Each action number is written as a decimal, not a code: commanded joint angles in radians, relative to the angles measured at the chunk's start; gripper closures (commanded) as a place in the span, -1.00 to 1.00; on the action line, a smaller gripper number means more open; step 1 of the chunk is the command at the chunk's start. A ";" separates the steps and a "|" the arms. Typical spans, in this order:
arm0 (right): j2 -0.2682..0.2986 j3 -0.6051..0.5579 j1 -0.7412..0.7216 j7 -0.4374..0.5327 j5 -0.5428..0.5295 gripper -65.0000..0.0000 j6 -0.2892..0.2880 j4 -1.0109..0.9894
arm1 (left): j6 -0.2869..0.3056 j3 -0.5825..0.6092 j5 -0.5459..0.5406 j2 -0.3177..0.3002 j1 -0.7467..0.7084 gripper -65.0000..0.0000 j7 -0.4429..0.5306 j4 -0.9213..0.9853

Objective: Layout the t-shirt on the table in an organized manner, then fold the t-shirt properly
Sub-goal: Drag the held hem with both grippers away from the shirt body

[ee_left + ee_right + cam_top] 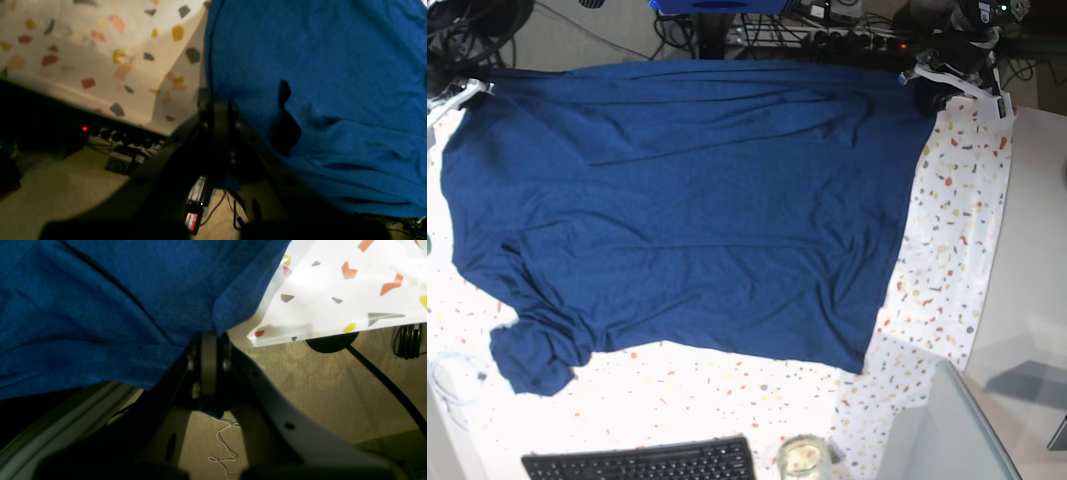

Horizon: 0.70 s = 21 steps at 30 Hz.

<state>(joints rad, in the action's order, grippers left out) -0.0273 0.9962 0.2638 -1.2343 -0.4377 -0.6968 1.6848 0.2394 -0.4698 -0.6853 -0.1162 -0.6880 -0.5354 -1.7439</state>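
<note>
The dark blue t-shirt [687, 200] lies spread wide over the speckled table [947, 230], its far edge pulled taut along the table's back edge. One sleeve is bunched at the near left [527, 358]. My left gripper [924, 82] is shut on the shirt's far right corner; in the left wrist view its closed jaws [218, 105] pinch the fabric [317, 66] beside the table [100, 50]. My right gripper [465, 90] is shut on the far left corner, and its jaws [210, 336] clamp the cloth [100, 306] at the table [333, 290] edge.
A black keyboard [637, 463] and a glass jar [805, 458] sit at the near edge. A white cable [447, 375] lies at the near left. A plain grey surface [1037, 250] borders the right side. Beyond the back edge are a power strip [123, 136] and cables [727, 25].
</note>
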 commanded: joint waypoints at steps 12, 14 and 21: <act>0.022 0.000 -0.105 -0.080 -0.003 1.00 -0.001 0.011 | -0.068 0.004 -0.018 -0.007 0.063 1.00 0.016 -0.018; 0.022 0.000 -0.125 -0.083 -0.003 1.00 -0.001 0.010 | -0.068 0.003 -0.017 -0.007 0.084 1.00 -0.024 -0.012; 0.023 -0.001 -0.200 -0.080 -0.003 1.00 0.055 -0.032 | -0.073 0.004 -0.014 -0.001 0.201 1.00 -0.137 -0.004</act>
<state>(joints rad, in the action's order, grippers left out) -0.0162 0.9947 0.0692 -1.3258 -0.4278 -0.6453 1.6390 0.1635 -0.4648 -0.6891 -0.1108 -0.4850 -0.6853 -1.7332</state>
